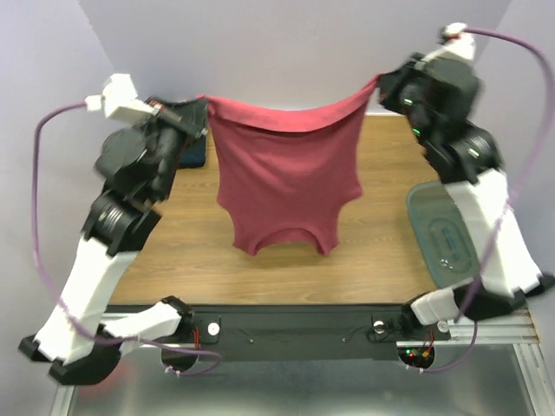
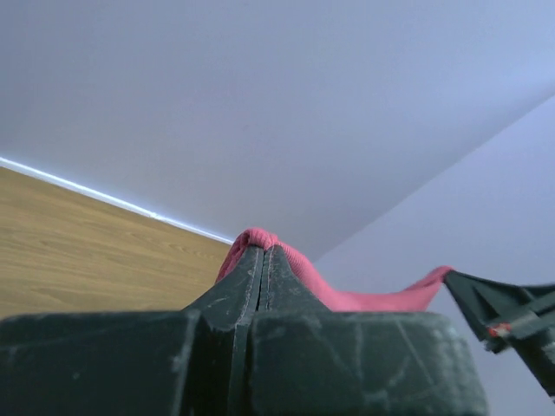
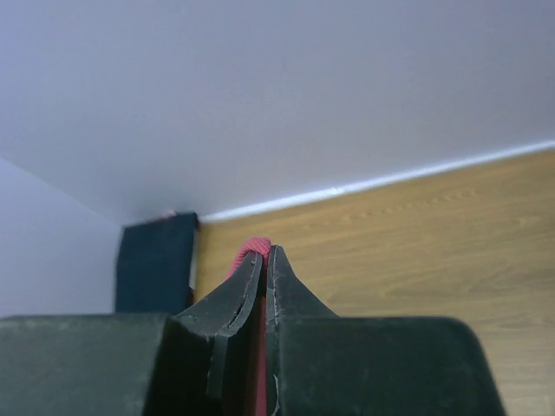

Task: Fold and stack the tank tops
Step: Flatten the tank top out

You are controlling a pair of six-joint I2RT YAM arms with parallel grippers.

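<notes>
Left tool (image 2: 263,253) and right tool (image 3: 264,256) pinch the rose-red tank top (image 1: 286,173) aloft.

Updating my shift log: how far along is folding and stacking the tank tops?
Apparently done: the navy tank top lies as a flat rectangle at the far left. In hand: the rose-red tank top hangs unfolded between the left gripper and right gripper, jaws shut on its upper corners. Left: laying it down, folding it, stacking it.

One red tank top (image 1: 286,178), one navy tank top (image 3: 156,264), one tub (image 1: 432,227).
</notes>
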